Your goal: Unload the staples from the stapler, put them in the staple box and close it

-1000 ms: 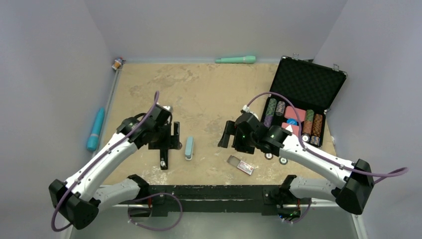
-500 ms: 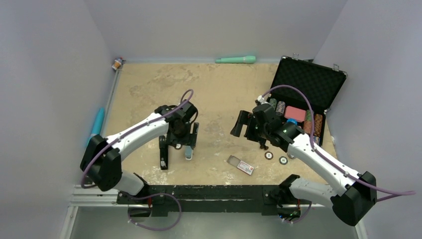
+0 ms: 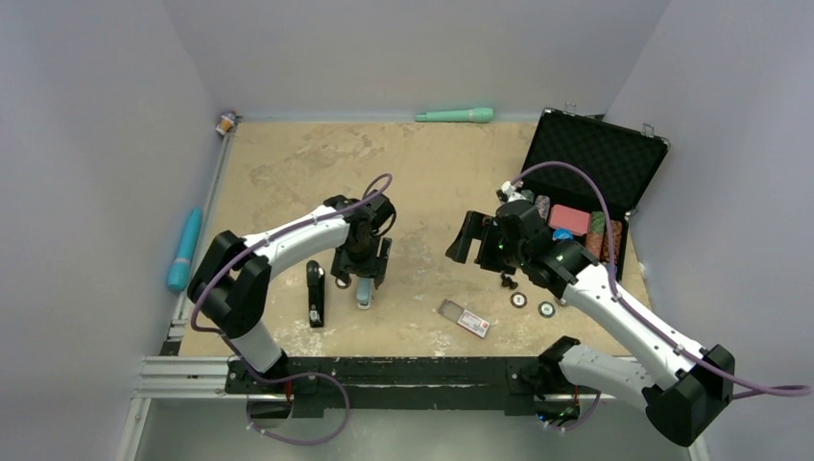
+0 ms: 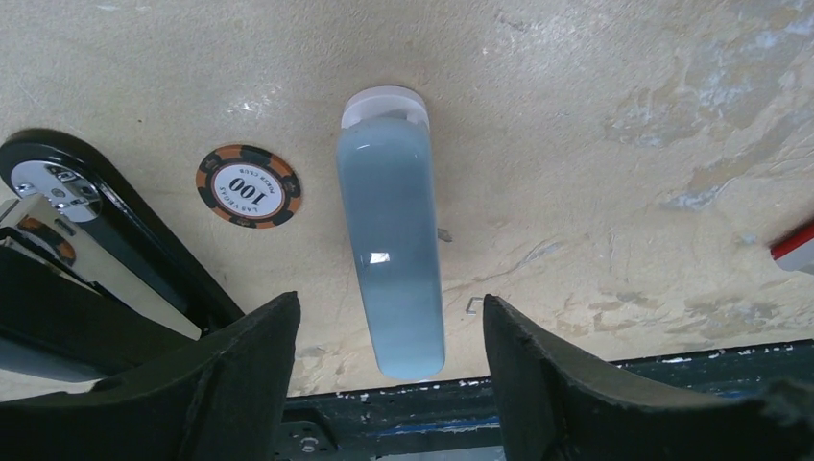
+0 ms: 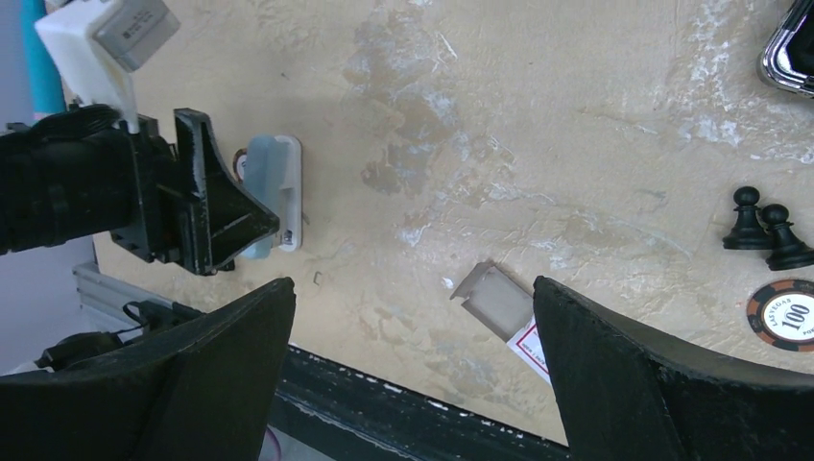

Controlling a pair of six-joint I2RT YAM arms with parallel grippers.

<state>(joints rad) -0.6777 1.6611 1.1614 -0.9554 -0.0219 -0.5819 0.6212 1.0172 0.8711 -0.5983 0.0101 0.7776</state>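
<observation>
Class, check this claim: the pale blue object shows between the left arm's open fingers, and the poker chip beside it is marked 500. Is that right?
Not quite. The poker chip reads 100, not 500, as the left wrist view shows. The rest stands: the pale blue object shows between the open left fingers, chip beside it.

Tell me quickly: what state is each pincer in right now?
Left pincer: open, one finger on each side of the pale blue object, not gripping it.
Right pincer: open, holding nothing.
</observation>
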